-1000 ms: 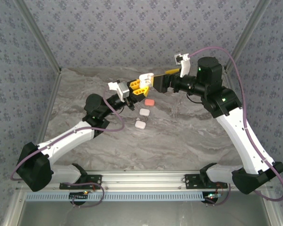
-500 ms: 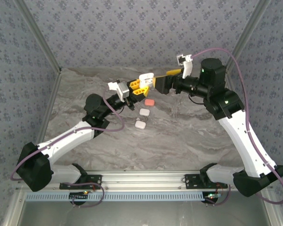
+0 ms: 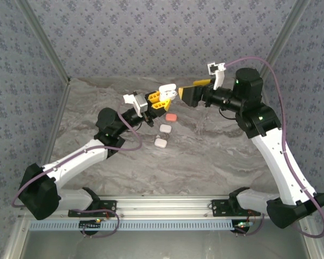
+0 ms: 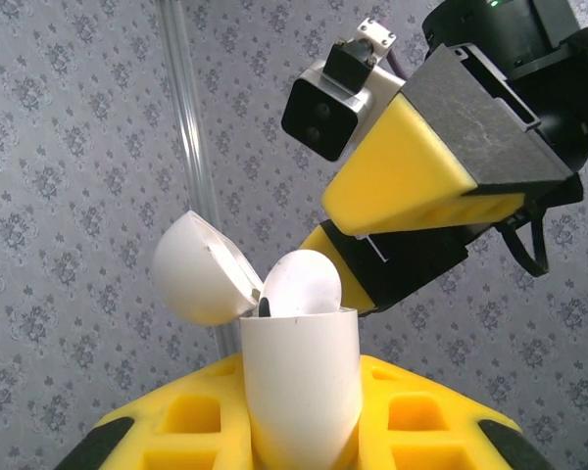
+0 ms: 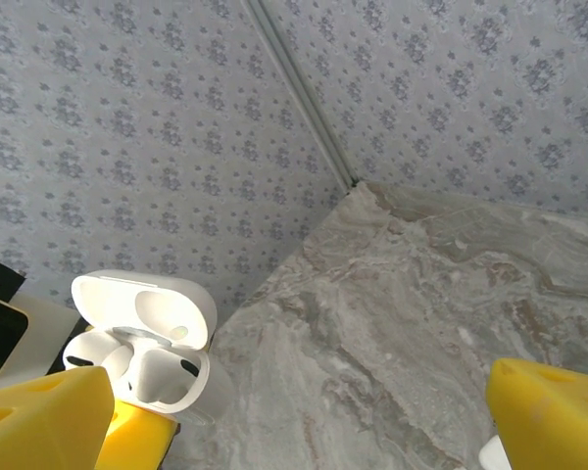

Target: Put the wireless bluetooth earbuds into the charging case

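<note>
My left gripper (image 3: 160,100) is raised above the back of the table and shut on a white charging case (image 3: 167,90) with its lid open. In the left wrist view the case (image 4: 299,377) stands upright between the yellow fingers (image 4: 167,431). Its lid (image 4: 201,269) is tipped back, and two white earbuds sit in it. My right gripper (image 3: 186,93) hangs open just right of the case, holding nothing. The right wrist view has the open case (image 5: 147,367) at the lower left, with a bud (image 5: 90,354) in each socket.
Below the held case, a pink case (image 3: 171,117) and two white cases (image 3: 165,128) (image 3: 161,143) lie shut on the marble table (image 3: 221,156). Patterned walls close in the back and both sides.
My right gripper has drawn back to the right, away from the held case, staying open. The left arm and the case have not moved.
</note>
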Available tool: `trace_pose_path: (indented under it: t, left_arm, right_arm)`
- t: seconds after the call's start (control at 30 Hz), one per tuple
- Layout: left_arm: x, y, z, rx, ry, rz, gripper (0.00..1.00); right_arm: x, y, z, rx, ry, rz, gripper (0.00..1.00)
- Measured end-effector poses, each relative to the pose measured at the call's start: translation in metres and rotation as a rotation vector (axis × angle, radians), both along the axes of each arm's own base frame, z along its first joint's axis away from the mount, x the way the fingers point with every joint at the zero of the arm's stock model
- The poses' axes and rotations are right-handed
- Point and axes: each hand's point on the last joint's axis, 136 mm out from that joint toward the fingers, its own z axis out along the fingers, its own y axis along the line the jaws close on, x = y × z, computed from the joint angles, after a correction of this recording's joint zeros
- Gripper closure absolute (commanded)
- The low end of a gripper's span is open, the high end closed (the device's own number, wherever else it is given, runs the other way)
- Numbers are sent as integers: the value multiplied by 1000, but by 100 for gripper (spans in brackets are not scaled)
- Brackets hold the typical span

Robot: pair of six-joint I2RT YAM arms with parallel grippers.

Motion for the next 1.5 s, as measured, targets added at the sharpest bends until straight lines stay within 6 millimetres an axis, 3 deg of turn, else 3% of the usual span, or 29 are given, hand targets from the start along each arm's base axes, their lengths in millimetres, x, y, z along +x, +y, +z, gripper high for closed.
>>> trace_pose_path:
  t: [0.2,0.47,0.8,1.07,1.2,1.33,1.5]
  left_arm:
    - [-2,0,-6,3,25,-15,100]
    - [-4,-1,-7,8,32,-28,100]
    - [-3,-2,-10,17,43,-28,100]
    - [-6,-4,-9,14,35,-42,100]
    - [0,-7,-19,37,68,-33,100]
    - [5,-8,-30,66,116,-21,100]
    - [11,-3,-70,131,260,21,100]
  right_arm:
    - [-15,21,4,47,9,147,0]
    - [-27,51,-4,50,40,289,0]
    - [-46,56,16,60,-42,343,0]
    - [-61,47,26,44,-128,319,0]
    - [-50,35,17,-23,-131,191,0]
    - [-20,1,-4,-132,-105,-72,0]
    - [2,-47,-42,-224,-47,-302,0]
